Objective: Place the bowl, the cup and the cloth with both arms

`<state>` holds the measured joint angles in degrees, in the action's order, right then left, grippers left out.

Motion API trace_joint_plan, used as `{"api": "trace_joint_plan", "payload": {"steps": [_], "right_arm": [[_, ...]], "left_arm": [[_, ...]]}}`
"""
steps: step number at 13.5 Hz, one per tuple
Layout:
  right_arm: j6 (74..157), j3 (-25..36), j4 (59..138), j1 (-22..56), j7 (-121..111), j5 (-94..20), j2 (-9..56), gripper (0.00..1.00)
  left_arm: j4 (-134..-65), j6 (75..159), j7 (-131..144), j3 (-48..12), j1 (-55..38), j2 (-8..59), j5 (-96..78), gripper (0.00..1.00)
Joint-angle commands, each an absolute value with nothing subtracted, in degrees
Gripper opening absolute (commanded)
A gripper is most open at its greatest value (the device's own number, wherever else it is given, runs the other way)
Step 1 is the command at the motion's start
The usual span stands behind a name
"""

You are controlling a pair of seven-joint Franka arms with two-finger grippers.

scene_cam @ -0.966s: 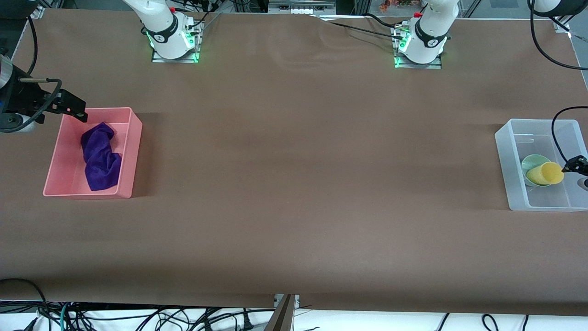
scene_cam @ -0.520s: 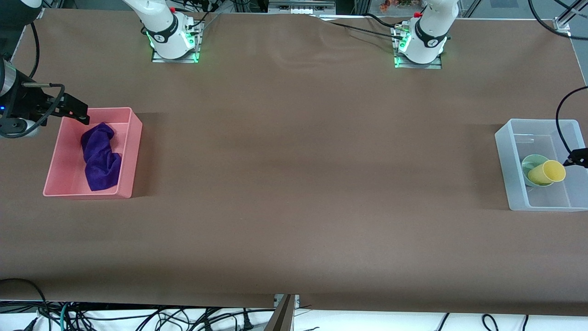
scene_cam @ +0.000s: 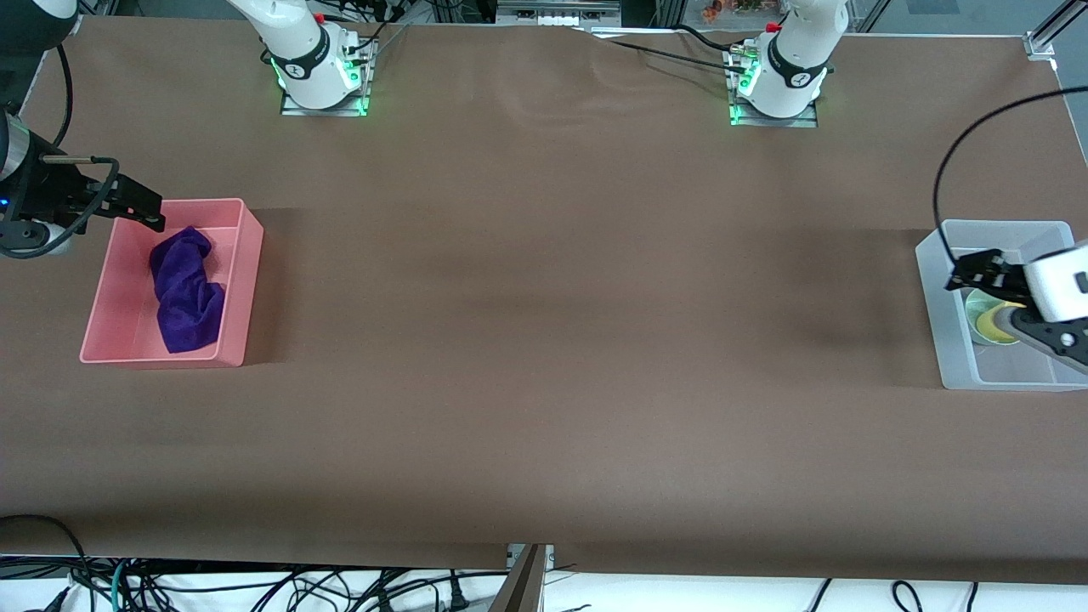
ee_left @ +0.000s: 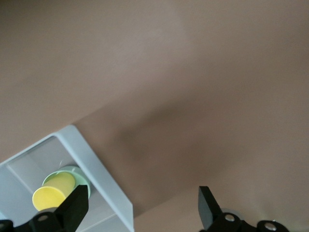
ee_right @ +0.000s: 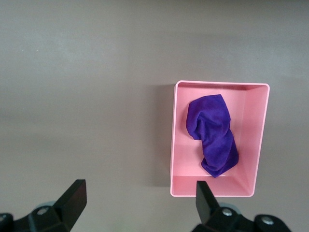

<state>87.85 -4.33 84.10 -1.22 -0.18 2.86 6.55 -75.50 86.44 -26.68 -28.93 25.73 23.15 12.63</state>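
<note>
**Both grippers spread and empty above the bins**

We see the cloth (scene_cam: pixel 185 289) lying crumpled in the pink bin (scene_cam: pixel 242 280) at the right arm's end of the tabletop (scene_cam: pixel 544 340). The right gripper (scene_cam: pixel 144 208) hangs over that bin's corner, fingers spread, holding nothing.

At the left arm's end, the cup (ee_left: pixel 52 192) lies tipped inside the bowl (ee_left: pixel 82 175), both within the clear bin (scene_cam: pixel 935 297). The left gripper (scene_cam: pixel 977 274) hovers over this bin with its fingers wide apart, holding nothing.
</note>
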Motion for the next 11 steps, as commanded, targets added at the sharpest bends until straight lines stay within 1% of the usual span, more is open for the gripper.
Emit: {"api": "trace_joint_plan", "payload": {"steps": [1,3,4,5,6,7,11], "right_arm": [[87.2,-4.4,82.3,-1.2,0.2,3.5,7.4,1.00],[87.2,-4.4,82.3,-1.2,0.2,3.5,7.4,1.00],[87.2,-4.4,82.3,-1.3,0.2,3.5,7.4,1.00],[87.2,-4.4,82.3,-1.3,0.2,3.5,7.4,1.00],[87.2,-4.4,82.3,-1.3,0.2,3.5,7.4,1.00],[87.2,-4.4,82.3,-1.3,0.1,3.5,7.4,1.00],[87.2,-4.3,82.3,-1.3,0.1,3.5,7.4,1.00]], "left_arm": [[-80.7,85.8,-18.2,-19.7,14.0,14.0,9.7,1.00],[-87.7,88.2,-9.8,-10.7,5.0,7.3,4.2,1.00],[-91.6,91.5,-4.9,-7.3,2.4,4.5,1.4,1.00],[-97.1,96.6,-1.2,-5.1,0.8,1.1,-0.6,1.00],[-102.1,100.7,-1.2,-4.8,0.5,-1.9,-1.0,1.00],[-103.6,101.4,-1.2,-4.8,0.4,-2.5,-1.0,1.00],[-103.5,101.4,-0.8,-4.9,-0.1,-2.3,-1.1,1.00]]}}
